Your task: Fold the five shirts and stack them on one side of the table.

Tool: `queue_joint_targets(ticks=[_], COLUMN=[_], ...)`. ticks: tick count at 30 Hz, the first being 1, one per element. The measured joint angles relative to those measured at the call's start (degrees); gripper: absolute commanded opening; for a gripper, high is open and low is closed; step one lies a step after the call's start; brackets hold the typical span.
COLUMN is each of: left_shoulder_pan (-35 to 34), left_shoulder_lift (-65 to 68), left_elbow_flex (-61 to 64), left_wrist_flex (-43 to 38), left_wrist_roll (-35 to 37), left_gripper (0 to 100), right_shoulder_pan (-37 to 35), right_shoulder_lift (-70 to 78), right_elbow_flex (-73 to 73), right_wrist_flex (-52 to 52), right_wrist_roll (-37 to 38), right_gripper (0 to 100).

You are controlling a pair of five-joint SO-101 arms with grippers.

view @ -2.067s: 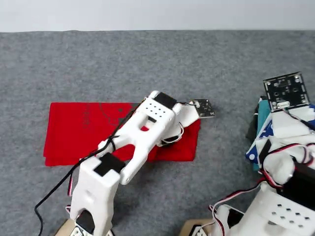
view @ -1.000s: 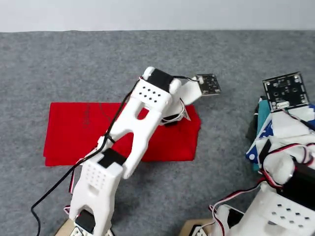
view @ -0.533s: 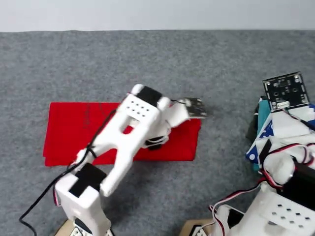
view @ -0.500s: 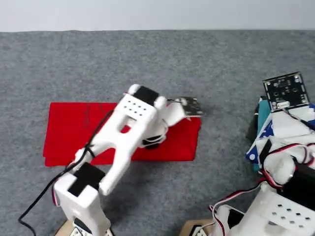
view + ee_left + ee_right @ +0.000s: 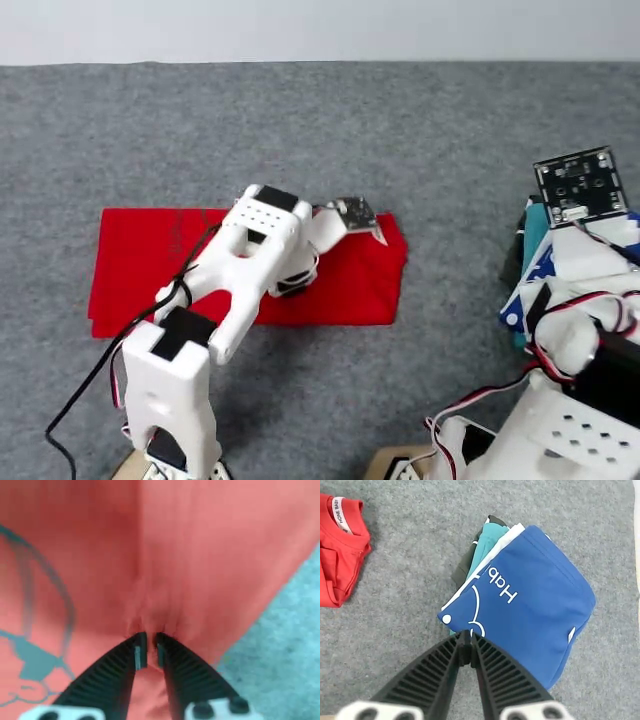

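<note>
**Workpiece location.** The red shirt is lying flat on the grey surface, already folded into a long rectangle, well apart from the stack of folded shirts at the right edge.

**Jaw state.** A pinch of cloth near the middle of the shirt's length is being gripped by the jaws of the left arm. In the left wrist view, the tips are being pressed almost together on a small puckered ridge of fabric. The jaws of the right arm are being held closed on nothing, above the near edge of the blue shirt that tops the stack. They are not touching it.

**Handling.** The cloth is judged to be light, limp and without stiffness.
- It is likely to sag, drag and unfold if lifted from a single point.
- The present hold appears to be taking only the upper layer, so the layers may separate.
- A hold at an edge or corner, through all layers, is advised.

**Obstructions.** The bare surface between shirt and stack is not being blocked. The right arm is occupying the space over the stack and is judged to be in the way of any placement there.
</note>
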Motion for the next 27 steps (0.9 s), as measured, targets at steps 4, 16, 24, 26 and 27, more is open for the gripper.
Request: queue_joint_targets(ticks=[4,16,24,26,27], left_shoulder_pan=[-0.53,-1.14,-15.47,-20.92,-23.91], left_shoulder_lift=[0.35,-0.53,-13.19,-15.12,-15.56], left_elbow_flex=[-6.59,-19.34,-12.75,-10.73,-10.02], left_wrist_flex=[4.31,18.64,18.64,18.64,18.64], left_wrist_roll=[0.0,5.1,16.0,17.58,17.85], left_gripper=[4,5,11,14,15], right_shoulder_pan=[0.0,0.0,0.0,0.0,0.0], right_shoulder_lift=[0.0,0.0,0.0,0.0,0.0], right_elbow_flex=[0.0,0.0,0.0,0.0,0.0], right_wrist_flex=[0.0,0.0,0.0,0.09,0.18], right_wrist_roll=[0.0,0.0,0.0,0.0,0.0], right_gripper=[1.0,1.0,1.0,1.0,1.0])
